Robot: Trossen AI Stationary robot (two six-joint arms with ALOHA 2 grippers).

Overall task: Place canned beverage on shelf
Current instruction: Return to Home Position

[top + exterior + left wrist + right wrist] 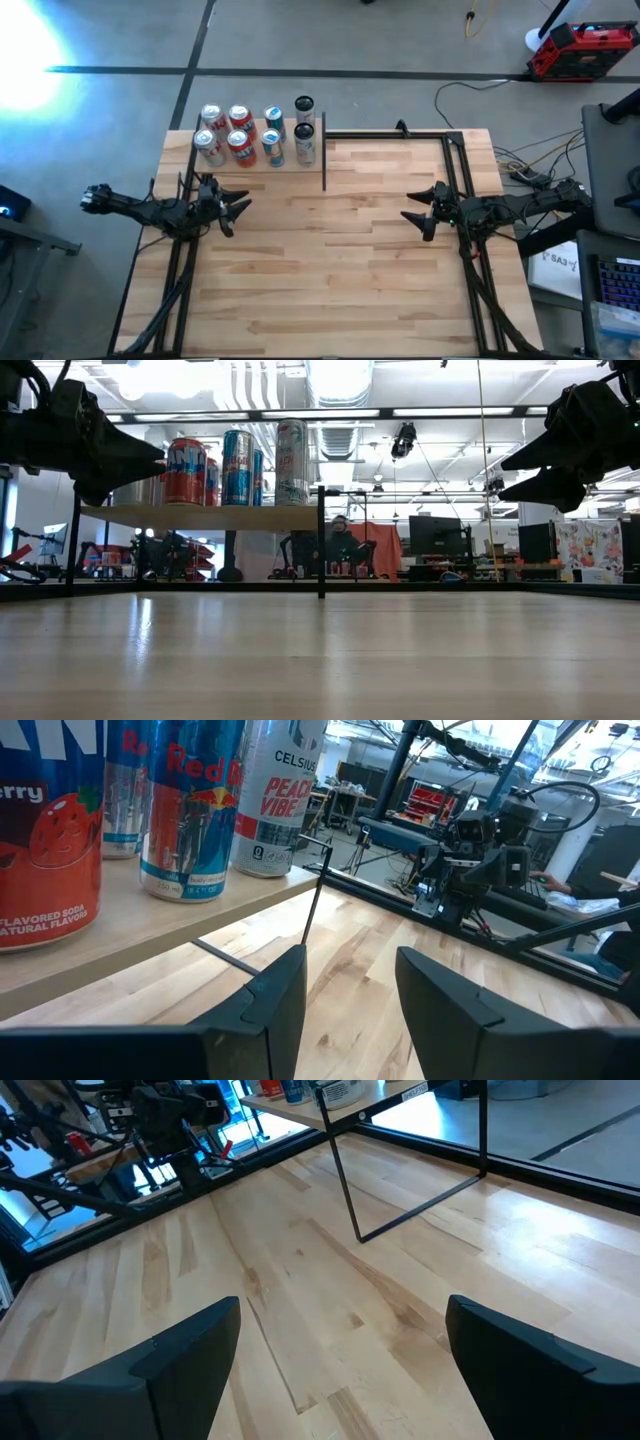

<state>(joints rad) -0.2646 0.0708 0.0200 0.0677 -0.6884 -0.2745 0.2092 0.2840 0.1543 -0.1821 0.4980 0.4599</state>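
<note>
The shelf (290, 160), a pale wood board on a thin black frame, stands at the table's far left. Several cans stand upright on it: red ones (240, 145), blue ones (272, 148) and tall pale ones (304, 140). They also show in the low view (238, 468) and the left wrist view (190, 810). My left gripper (240, 208) is partly shut and empty, above the table just near of the shelf. My right gripper (413, 207) is open and empty above the table's right half.
The shelf's black frame leg (324, 165) stands on the tabletop at the shelf's right end. Black rails (455, 160) run along the table's far and right edges. The striped tabletop (330, 270) lies between the two arms. Cables and a red case (580, 50) lie on the floor beyond.
</note>
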